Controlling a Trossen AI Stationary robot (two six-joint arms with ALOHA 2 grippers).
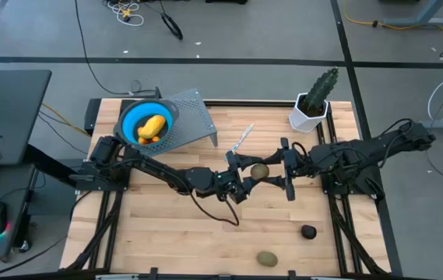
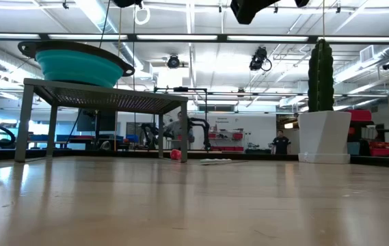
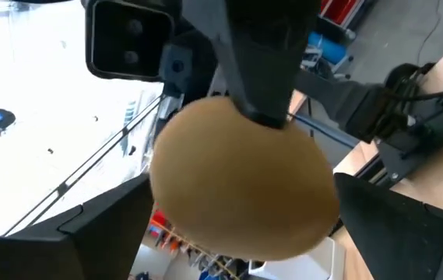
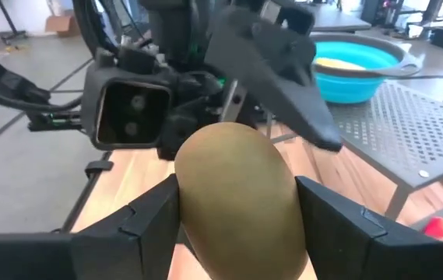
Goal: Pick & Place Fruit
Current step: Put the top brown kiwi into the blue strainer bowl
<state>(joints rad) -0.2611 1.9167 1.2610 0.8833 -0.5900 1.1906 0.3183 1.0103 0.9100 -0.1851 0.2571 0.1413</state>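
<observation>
An olive-green oval fruit (image 1: 260,171) hangs in the air over the table's middle, between my two grippers. My right gripper (image 1: 272,172) comes from the table's right and is shut on it (image 4: 240,198). My left gripper (image 1: 246,176) comes from the left and is open. Its fingers (image 3: 104,233) stand on either side of the same fruit (image 3: 244,187); I cannot tell if they touch it. A yellow-orange oval (image 1: 152,126) with small orange pieces lies in the blue bowl (image 1: 131,118). A second olive oval (image 1: 266,258) and a dark round fruit (image 1: 307,231) lie on the table near its front edge. My right gripper pinches the olive fruit between its two fingers (image 4: 147,222), one on each long side of the oval (image 4: 186,194). The fingers come level from the table's right. The fruit is lifted clear of the table; the low view shows nothing of it at table height.
The blue bowl sits on a grey perforated stand (image 1: 194,117) at the far left. A cactus in a white pot (image 1: 313,105) stands at the far right. A thin pale striped stick (image 1: 242,140) lies beyond the grippers. A small red piece (image 2: 175,154) lies by the stand's leg.
</observation>
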